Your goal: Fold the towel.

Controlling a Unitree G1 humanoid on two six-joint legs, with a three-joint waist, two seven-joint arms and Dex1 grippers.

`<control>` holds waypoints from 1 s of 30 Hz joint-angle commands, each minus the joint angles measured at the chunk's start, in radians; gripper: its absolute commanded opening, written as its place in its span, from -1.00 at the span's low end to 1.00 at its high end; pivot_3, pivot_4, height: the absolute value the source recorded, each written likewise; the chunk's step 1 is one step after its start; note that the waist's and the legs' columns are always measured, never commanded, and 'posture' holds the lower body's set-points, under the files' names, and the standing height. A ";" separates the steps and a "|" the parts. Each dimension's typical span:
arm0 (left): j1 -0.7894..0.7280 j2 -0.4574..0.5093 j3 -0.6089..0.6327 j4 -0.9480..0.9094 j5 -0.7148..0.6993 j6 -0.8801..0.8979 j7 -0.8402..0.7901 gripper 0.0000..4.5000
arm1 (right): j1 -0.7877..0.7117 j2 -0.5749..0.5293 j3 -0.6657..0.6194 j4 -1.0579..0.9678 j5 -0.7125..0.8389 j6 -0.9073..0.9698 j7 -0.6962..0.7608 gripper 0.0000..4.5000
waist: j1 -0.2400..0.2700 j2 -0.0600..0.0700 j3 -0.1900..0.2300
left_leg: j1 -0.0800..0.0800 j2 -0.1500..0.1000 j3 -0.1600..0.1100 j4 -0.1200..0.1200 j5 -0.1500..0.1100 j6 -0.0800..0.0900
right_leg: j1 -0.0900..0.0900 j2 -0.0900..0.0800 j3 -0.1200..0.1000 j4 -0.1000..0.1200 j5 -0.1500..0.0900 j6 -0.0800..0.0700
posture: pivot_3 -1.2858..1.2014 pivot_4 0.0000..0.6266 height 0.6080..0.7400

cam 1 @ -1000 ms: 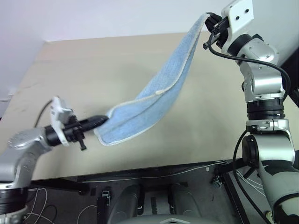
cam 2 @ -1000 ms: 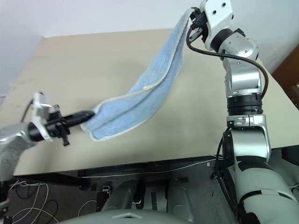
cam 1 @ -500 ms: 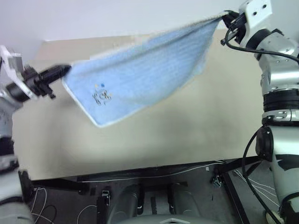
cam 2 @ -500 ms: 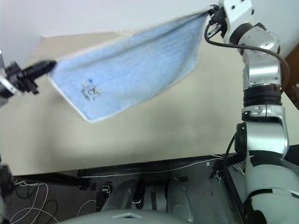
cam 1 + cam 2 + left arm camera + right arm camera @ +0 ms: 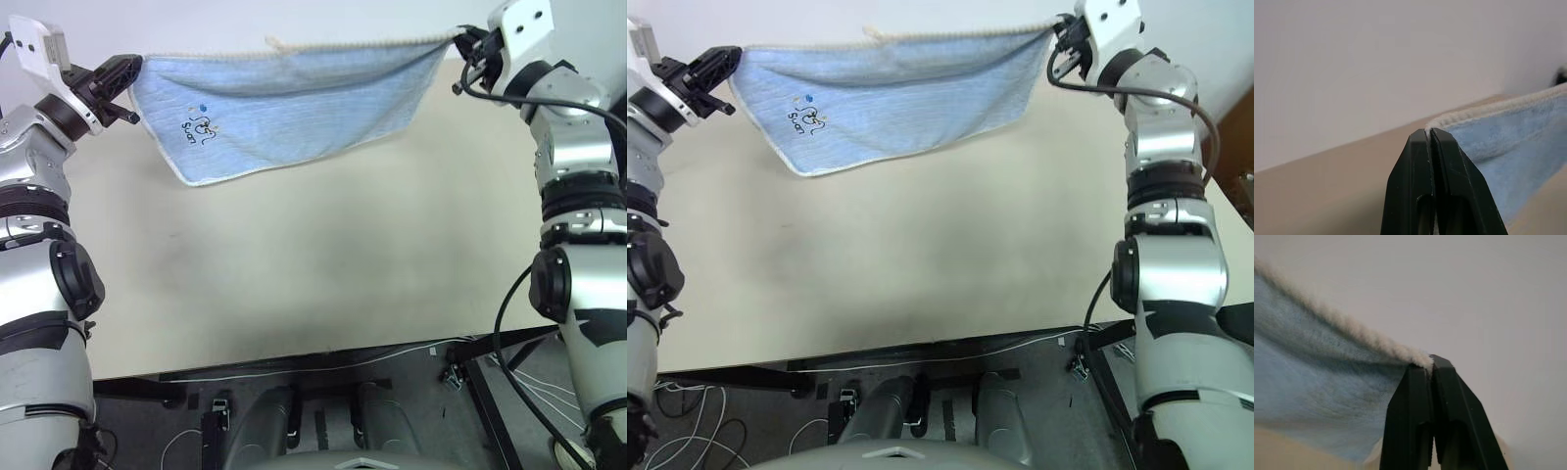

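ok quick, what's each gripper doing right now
Left gripper: shut on one top corner of the light blue terry cloth towel.
Right gripper: shut on the other top corner, so the towel hangs spread above the beige table.

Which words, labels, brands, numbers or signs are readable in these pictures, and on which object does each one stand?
Dark printed mark on the light blue terry cloth towel: a small drawing with a short word beneath, perhaps "Susan", too small to read with certainty.
Small white loop tag on the towel's upper edge: no text visible.
No other text is readable.
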 commanded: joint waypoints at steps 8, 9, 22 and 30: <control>0.162 0.189 0.018 -0.073 0.003 0.155 -0.412 -0.99 | 0.493 -0.198 -0.066 -0.744 0.223 0.365 0.270 -1.00 | 0.002 0.000 0.000 | -0.012 -0.001 0.000 0.016 -0.002 0.003 | -0.010 -0.002 -0.001 0.011 -0.001 0.002 | 0.03 -0.52 1.00; 0.191 0.205 0.019 -0.098 -0.002 0.177 -0.447 -0.99 | 0.522 -0.219 -0.069 -0.777 0.235 0.386 0.290 -1.00 | 0.001 0.000 0.000 | -0.012 -0.001 0.000 0.017 -0.002 0.003 | -0.010 -0.002 -0.001 0.012 -0.001 0.002 | 0.03 -0.52 1.00; 0.845 0.283 0.251 -0.766 -0.270 0.684 -0.520 -0.99 | 0.839 -0.463 -0.149 -1.017 0.383 0.501 0.581 -1.00 | 0.006 0.000 0.000 | -0.012 0.002 -0.001 0.020 -0.004 0.002 | -0.009 -0.006 0.001 0.011 -0.001 -0.001 | 0.03 -0.52 1.00; 1.269 0.243 0.435 -1.062 -0.366 0.783 -0.437 -0.99 | 0.983 -0.553 -0.225 -1.039 0.417 0.493 0.679 -1.00 | 0.003 0.002 0.001 | -0.011 0.003 0.000 0.019 -0.006 0.002 | -0.007 -0.007 0.002 0.010 -0.003 -0.005 | 0.03 -0.52 1.00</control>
